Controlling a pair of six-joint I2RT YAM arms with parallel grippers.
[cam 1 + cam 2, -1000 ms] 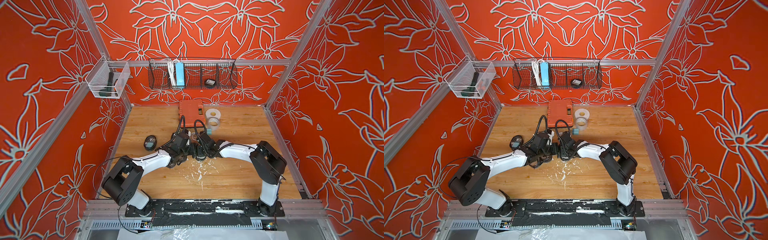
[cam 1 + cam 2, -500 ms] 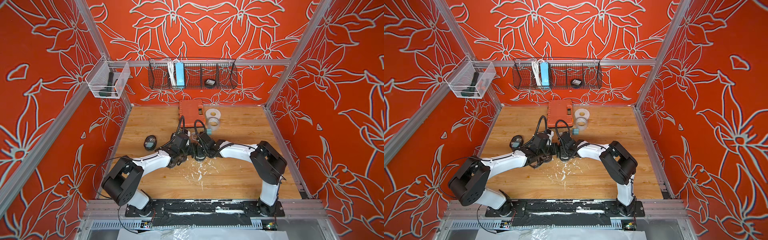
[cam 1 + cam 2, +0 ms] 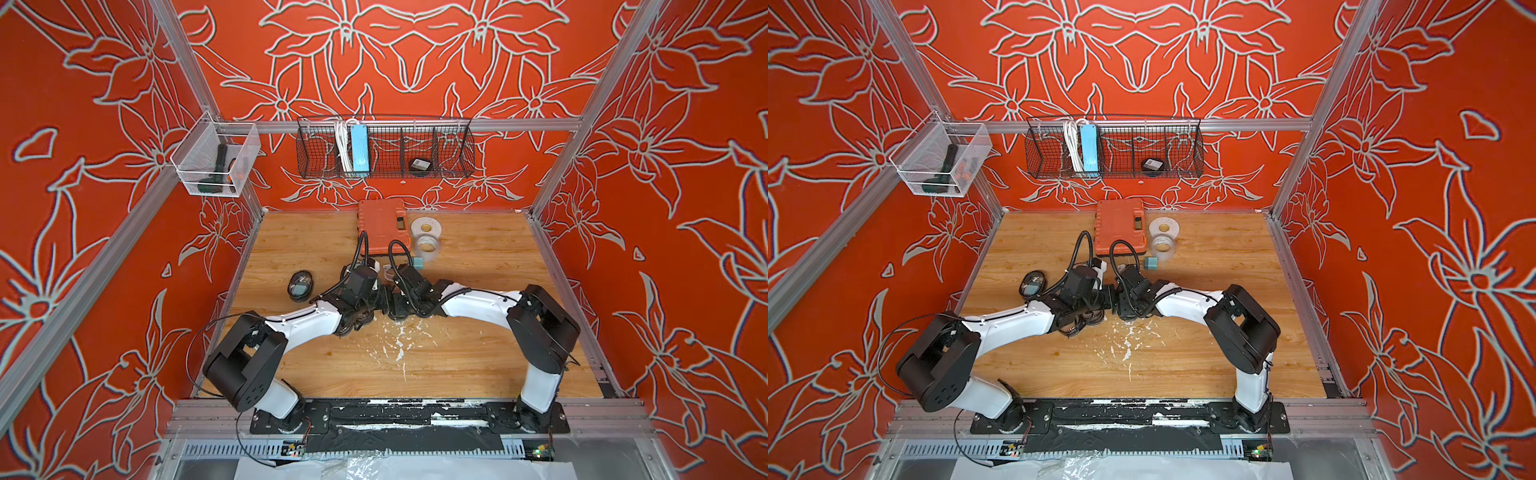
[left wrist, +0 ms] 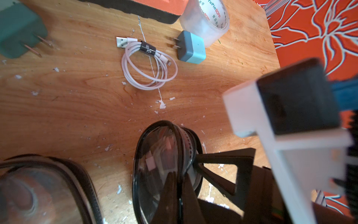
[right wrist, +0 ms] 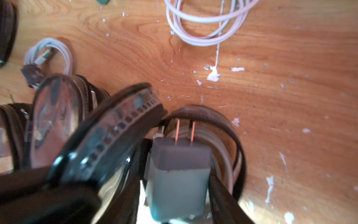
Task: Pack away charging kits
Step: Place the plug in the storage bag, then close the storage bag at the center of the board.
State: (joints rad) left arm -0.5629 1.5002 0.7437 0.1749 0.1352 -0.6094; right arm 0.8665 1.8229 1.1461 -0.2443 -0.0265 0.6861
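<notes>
Plug (image 5: pixel 178 174) sits inside the part-spread right pincer (image 5: pixel 176 172) over the open pouch (image 5: pixel 222 120), grip unclear; left pincer (image 4: pixel 184 170) pinches its rim.

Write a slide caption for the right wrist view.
Plug at the right tool, prongs pointing into an open pouch holding a coiled cable.

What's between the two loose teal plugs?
Left wrist view: a coiled white cable lies between the nearer teal plug and the teal plug beside the tape roll.
</notes>
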